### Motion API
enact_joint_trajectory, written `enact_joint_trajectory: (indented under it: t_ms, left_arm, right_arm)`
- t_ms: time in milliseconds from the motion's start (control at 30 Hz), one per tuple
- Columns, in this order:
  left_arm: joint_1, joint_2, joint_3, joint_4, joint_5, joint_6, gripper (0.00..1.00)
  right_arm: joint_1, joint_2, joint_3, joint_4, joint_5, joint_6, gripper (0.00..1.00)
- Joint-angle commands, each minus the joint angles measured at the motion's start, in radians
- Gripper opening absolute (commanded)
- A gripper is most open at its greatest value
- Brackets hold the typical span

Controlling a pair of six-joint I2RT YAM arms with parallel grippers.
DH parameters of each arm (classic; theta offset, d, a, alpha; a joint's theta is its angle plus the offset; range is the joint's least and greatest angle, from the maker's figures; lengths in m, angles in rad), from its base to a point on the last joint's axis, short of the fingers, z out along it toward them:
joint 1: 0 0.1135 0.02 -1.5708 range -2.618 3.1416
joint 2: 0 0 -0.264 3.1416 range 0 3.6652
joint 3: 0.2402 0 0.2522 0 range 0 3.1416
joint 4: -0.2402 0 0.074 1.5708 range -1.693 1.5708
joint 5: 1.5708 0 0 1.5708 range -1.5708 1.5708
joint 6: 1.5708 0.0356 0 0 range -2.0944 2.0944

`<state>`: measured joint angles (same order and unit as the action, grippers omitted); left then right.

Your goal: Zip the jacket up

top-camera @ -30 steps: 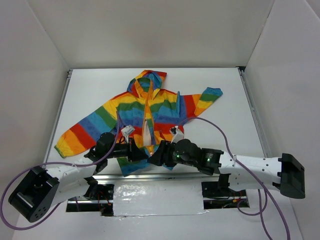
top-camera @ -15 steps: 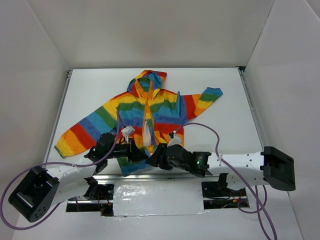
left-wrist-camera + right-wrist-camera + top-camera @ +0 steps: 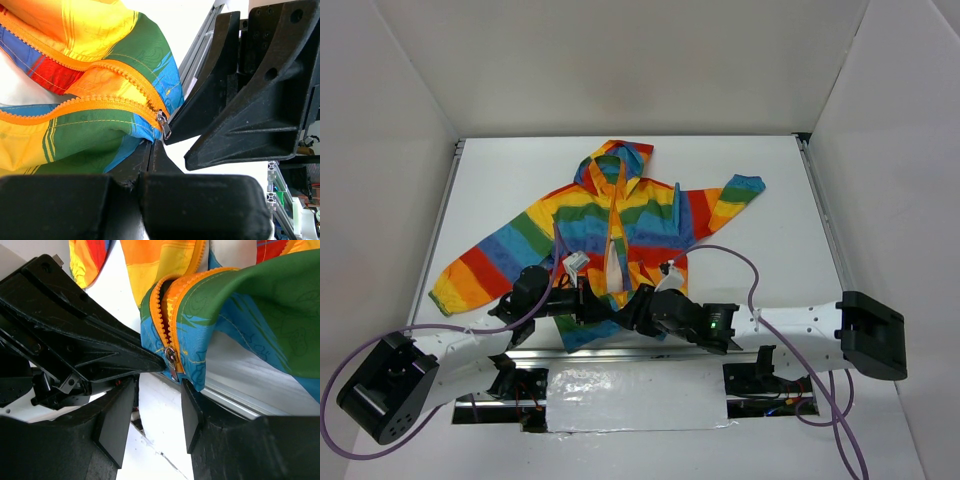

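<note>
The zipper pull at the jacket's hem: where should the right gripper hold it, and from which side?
I would pinch the small metal pull tab hanging from the slider, coming from the hem edge. The tab sticks out past the jacket fabric, and the right gripper faces it, jaws open.

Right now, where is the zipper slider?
Right wrist view: the zipper slider sits at the jacket's bottom hem, just above the right gripper's open fingers, beside the left gripper.
</note>
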<state>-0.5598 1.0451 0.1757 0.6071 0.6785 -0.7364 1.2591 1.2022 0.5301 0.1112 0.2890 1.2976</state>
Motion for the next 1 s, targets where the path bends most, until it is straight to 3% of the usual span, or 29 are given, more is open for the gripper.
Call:
enact_joint_trajectory:
  t_ms: [0, 300, 967]
  left_arm:
    - [-0.005, 0.003, -0.005, 0.074, 0.023, 0.009, 0.0]
    - [-0.005, 0.003, -0.004, 0.069, 0.023, 0.011, 0.0]
    - [-0.006, 0.007, -0.005, 0.079, 0.029, 0.008, 0.0]
  right_arm:
    - [0.006, 0.005, 0.018, 0.051, 0.042, 0.014, 0.48]
    - [0.008, 0.005, 0.018, 0.038, 0.065, 0.032, 0.46]
    - [0.008, 0.028, 0.024, 0.038, 0.084, 0.055, 0.29]
